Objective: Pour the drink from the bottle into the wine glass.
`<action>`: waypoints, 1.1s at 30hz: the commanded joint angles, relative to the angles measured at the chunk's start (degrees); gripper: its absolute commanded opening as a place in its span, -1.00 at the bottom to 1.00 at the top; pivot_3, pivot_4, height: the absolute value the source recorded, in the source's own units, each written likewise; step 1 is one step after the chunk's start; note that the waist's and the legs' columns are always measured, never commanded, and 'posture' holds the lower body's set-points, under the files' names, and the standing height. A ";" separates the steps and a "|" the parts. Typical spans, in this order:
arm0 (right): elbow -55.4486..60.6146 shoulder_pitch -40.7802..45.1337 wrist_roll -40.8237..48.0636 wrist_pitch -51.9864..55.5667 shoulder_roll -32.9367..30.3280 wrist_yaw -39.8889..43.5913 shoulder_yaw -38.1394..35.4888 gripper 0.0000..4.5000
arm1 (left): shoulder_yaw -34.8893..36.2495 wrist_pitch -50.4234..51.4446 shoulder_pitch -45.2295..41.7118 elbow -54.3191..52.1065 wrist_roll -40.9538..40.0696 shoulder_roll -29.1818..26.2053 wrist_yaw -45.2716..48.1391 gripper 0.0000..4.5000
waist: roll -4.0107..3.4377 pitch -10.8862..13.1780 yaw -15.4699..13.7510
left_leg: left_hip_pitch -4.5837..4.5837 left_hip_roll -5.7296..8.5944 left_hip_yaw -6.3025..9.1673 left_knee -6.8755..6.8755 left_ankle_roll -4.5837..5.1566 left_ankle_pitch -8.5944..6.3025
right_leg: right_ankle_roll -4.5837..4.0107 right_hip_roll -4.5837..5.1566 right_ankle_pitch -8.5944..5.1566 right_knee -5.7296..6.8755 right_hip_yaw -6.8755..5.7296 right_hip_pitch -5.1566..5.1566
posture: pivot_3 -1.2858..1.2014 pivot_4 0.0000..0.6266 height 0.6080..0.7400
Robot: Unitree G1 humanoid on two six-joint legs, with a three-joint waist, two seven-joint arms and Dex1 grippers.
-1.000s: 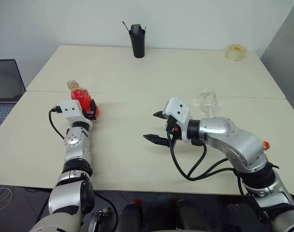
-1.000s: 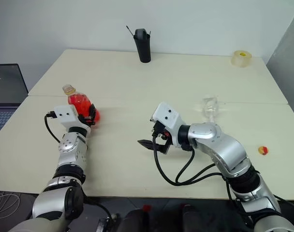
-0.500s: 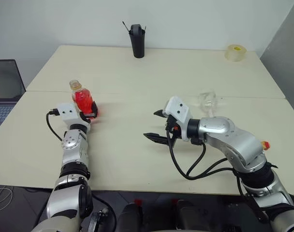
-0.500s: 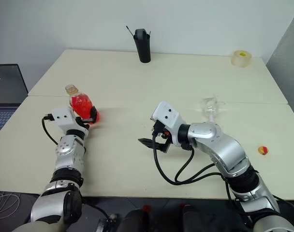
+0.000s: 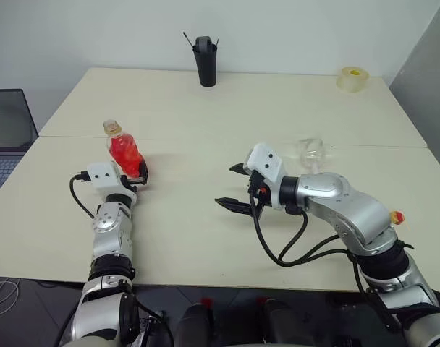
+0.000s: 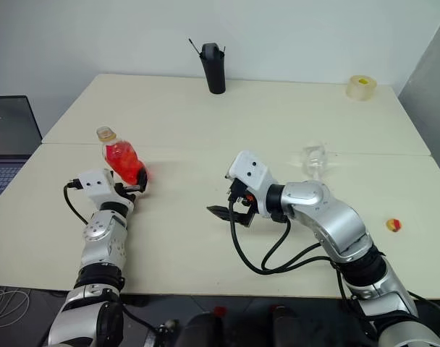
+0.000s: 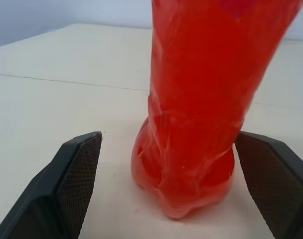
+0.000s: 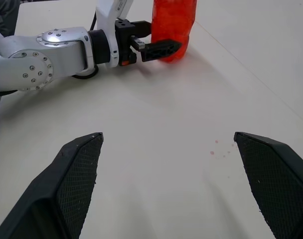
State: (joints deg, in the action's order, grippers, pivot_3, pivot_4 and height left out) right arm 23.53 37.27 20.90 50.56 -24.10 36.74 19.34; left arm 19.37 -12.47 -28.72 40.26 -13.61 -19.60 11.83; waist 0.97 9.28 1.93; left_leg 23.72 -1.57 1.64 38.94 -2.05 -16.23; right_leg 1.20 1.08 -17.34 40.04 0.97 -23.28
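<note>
The bottle (image 5: pixel 124 150) is stood at nine o'clock on the table (image 5: pixel 205 108) between the wide-spread left gripper (image 7: pixel 174 184), empty, while the right gripper (image 8: pixel 174 174) is held agape mid-table, the wine glass (image 5: pixel 311 154) waiting at three o'clock for pouring.

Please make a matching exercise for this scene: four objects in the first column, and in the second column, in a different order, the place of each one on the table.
Objects:
1. bottle
2. wine glass
3. black holder
4. roll of tape

Places:
A. far right corner of the table
B. between the open fingers of the left gripper
C. far edge, near the middle
D. right half, just beyond the right arm

Pairs: 1-B, 2-D, 3-C, 4-A
</note>
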 commanded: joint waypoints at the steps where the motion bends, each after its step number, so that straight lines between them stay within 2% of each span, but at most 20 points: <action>1: 1.00 1.48 -0.21 -1.36 0.30 0.85 -0.17 1.00 | 0.07 0.99 1.66 -3.70 -0.52 0.73 -0.56 1.00 | 0.00 0.00 -0.01 | 0.00 0.00 0.00 0.00 0.00 0.00 | 0.00 0.00 0.00 0.00 0.00 0.00 | 0.03 -0.52 1.00; 15: 2.13 1.37 -0.19 -0.30 0.06 1.46 -0.54 1.00 | -0.67 9.26 9.14 -18.71 -1.27 1.52 -0.20 1.00 | 0.00 0.00 -0.07 | 0.00 -0.02 0.01 0.00 0.01 -0.01 | 0.00 0.07 0.00 -0.01 0.01 0.00 | 0.03 -0.52 1.00; 25: 2.68 1.63 1.26 1.01 -2.78 3.59 -2.35 1.00 | -2.53 19.95 24.65 -43.81 -4.31 -1.67 5.40 1.00 | 0.01 0.00 -0.14 | -0.03 -0.08 0.03 -0.04 0.03 -0.02 | -0.01 0.13 0.00 -0.03 0.04 0.03 | 0.03 -0.52 1.00; 29: 2.30 3.35 4.30 6.96 -5.79 3.24 -8.64 1.00 | -10.23 24.78 27.51 -55.22 -6.94 -5.61 15.74 1.00 | 0.01 0.00 -0.59 | 0.00 0.02 0.04 -0.03 0.04 -0.03 | -0.01 0.12 0.00 -0.08 0.00 0.07 | 0.03 -0.52 1.00; 33: 2.27 8.23 10.43 20.75 -7.81 0.77 -19.46 1.00 | -15.10 30.99 23.04 -60.17 -10.32 -9.67 22.80 1.00 | 0.00 0.01 -0.55 | 0.02 0.04 0.02 -0.05 0.05 -0.03 | -0.01 0.09 0.00 -0.10 0.02 0.08 | 0.03 -0.52 1.00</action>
State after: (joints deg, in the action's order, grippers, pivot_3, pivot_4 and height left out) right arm 24.20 43.06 28.30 66.06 -31.28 38.37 5.11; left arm 5.31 16.81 -3.76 -16.61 -22.31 -28.00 31.94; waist 0.97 9.28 1.38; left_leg 23.72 -1.57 1.68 38.88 -2.00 -16.25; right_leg 1.19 1.15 -17.34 39.96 0.99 -23.21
